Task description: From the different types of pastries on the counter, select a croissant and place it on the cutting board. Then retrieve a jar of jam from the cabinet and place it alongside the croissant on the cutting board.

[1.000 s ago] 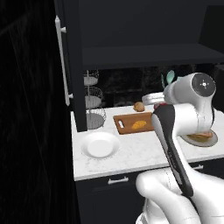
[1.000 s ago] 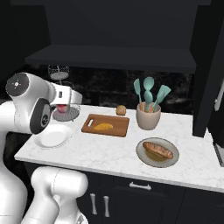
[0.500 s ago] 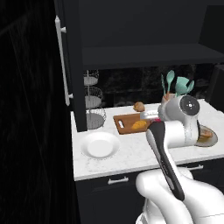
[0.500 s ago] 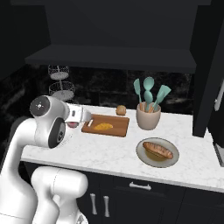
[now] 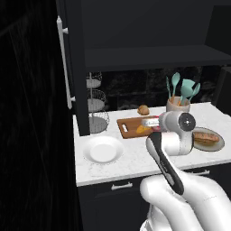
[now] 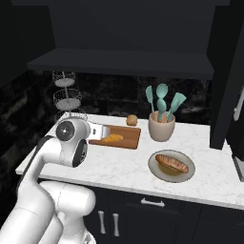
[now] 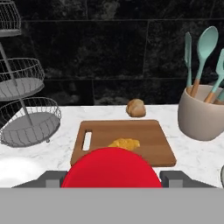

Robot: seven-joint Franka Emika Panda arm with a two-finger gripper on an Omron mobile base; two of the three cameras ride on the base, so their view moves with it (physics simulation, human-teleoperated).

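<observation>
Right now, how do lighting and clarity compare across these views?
Left base view: black open cabinet door swallows the left, white marbled counter bright. Right base view: evenly lit, oblong orange croissant readable though small. Hand view: sharp, but the red jar hides the brown wooden cutting board's near edge.

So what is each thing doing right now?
jar of jam: held in the jaws, not yet set on the board
croissant: lying on the cutting board
bun: on the counter behind the board
loaf: on a plate
white plate: empty
spatulas: upright in crock
</observation>
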